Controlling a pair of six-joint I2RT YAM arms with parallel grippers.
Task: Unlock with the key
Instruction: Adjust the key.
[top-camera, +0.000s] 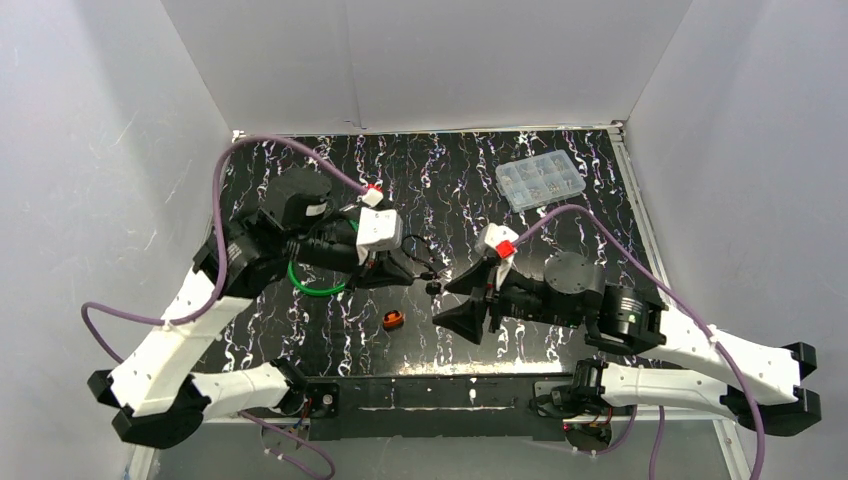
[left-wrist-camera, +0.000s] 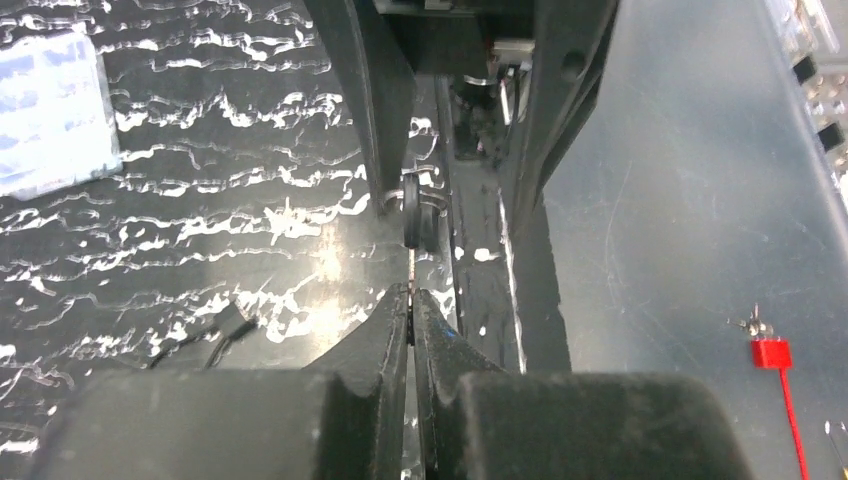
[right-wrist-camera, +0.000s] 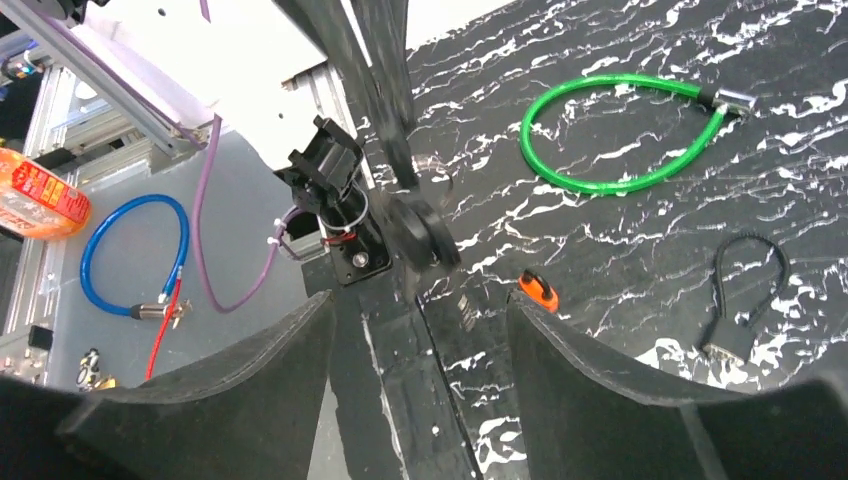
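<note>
- Key (left-wrist-camera: 418, 215): held above the black marbled table (top-camera: 450, 170) between the two arms. Its round black head and wire ring stick out past the fingertips, and its thin blade is caught between them.
- Left gripper (left-wrist-camera: 412, 300): fingers pressed together, pinching the key by the blade.
- Right gripper (right-wrist-camera: 418, 320): fingers spread wide, one on each side of the key head and not touching it, with nothing held.
- Green cable lock (right-wrist-camera: 630, 130): lies flat on the table in a loop beside the left arm, apart from both grippers.
- Small black cable lock (right-wrist-camera: 745, 300): also on the table, near the green one. Whether its loop is closed I cannot tell.
- Small orange object (top-camera: 392, 320): sits on the table just in front of the two grippers.
- Clear plastic organizer box (top-camera: 540, 182): at the far side of the table, well apart from the rest.
</note>
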